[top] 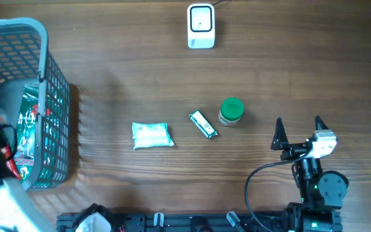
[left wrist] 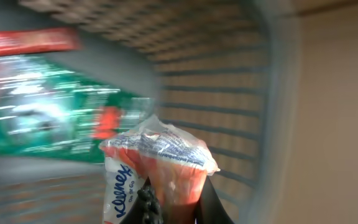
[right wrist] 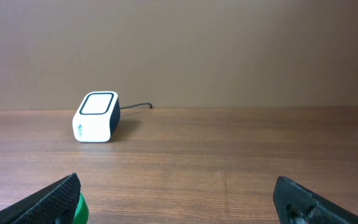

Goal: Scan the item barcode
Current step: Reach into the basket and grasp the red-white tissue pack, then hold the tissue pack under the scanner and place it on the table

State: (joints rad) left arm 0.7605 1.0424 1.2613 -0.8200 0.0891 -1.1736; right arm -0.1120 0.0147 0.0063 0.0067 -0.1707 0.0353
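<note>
Left pincer [left wrist: 174, 208] clamped shut on the red-and-white plastic Kleenex tissue pack [left wrist: 157, 165], above the grey plastic mesh basket [top: 42, 58].
You hold the pack by one end, its long axis running straight out from the fingers. The white box-shaped barcode scanner [top: 201, 26] sits well apart on the wooden counter [top: 140, 77], to your right and toward the far edge. Your right pincer [top: 299, 125], wide open and empty, is nearer it.

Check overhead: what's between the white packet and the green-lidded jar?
One small white-and-dark tube-like item, lying tilted, nearer the green-lidded jar than the white packet. The overhead view shows it.
</note>
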